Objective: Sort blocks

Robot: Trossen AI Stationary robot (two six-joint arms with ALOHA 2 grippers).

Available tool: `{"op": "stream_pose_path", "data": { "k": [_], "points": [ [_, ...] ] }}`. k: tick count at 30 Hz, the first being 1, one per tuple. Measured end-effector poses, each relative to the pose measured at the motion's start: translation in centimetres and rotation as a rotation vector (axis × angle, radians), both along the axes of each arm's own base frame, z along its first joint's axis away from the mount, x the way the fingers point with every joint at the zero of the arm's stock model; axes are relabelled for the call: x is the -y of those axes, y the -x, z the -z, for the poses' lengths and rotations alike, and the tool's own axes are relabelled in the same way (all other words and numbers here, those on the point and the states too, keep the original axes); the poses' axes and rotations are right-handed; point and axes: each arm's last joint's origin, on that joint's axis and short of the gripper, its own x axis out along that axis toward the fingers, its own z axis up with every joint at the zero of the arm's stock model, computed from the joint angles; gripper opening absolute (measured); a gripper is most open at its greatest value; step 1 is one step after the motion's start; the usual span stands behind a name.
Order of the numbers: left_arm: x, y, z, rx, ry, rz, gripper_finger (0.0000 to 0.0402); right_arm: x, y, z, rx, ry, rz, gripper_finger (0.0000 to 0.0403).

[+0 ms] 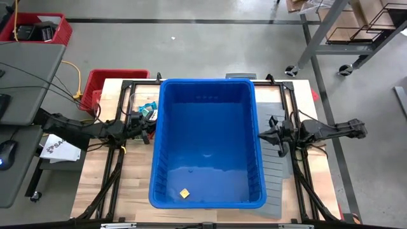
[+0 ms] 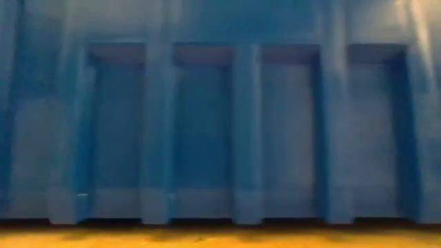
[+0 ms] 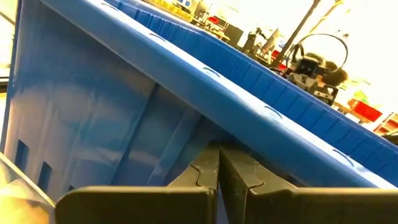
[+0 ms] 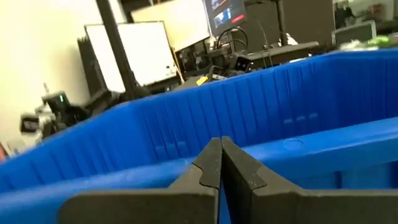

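Block [image 1: 184, 193] in bin [image 1: 206, 89] — near front wall

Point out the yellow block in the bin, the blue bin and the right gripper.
yellow block [image 1: 184, 193]: high view, its top face.
blue bin [image 1: 206, 83]: high view, far rim.
right gripper [image 4: 220, 163]: right wrist view, where its shut fingers meet.

Grey concrete floor [image 1: 191, 48] with a dark line running across it past the far end of the light wooden table [image 1: 133, 191]. Two red baskets on the floor: one far left [image 1: 54, 28], one against the table's far left corner [image 1: 105, 79]. Grey desk [image 1: 19, 95] on the left with a mouse [image 1: 6, 154] and cables. Metal shelf rack on casters [image 1: 343, 32] far right. Right wrist view: whiteboard [image 4: 134, 53] and a lit screen [image 4: 224, 12] behind, room brightly lit.
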Motion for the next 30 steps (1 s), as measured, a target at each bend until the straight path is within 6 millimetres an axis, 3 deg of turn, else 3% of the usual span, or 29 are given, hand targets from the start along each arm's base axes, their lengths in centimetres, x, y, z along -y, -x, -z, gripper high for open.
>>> {"op": "stream_pose_path", "data": {
  "k": [10,30],
  "points": [
    [0.0,0.0,0.1,-0.012,-0.002,-0.003,0.0001,0.1,0.2,-1.8,0.225,0.007,0.023,0.0000],
    [0.0,0.0,0.1,-0.014,-0.002,-0.002,0.0001,0.1,0.0,-0.7,0.108,0.024,0.020,0.0000]
  ]
}}
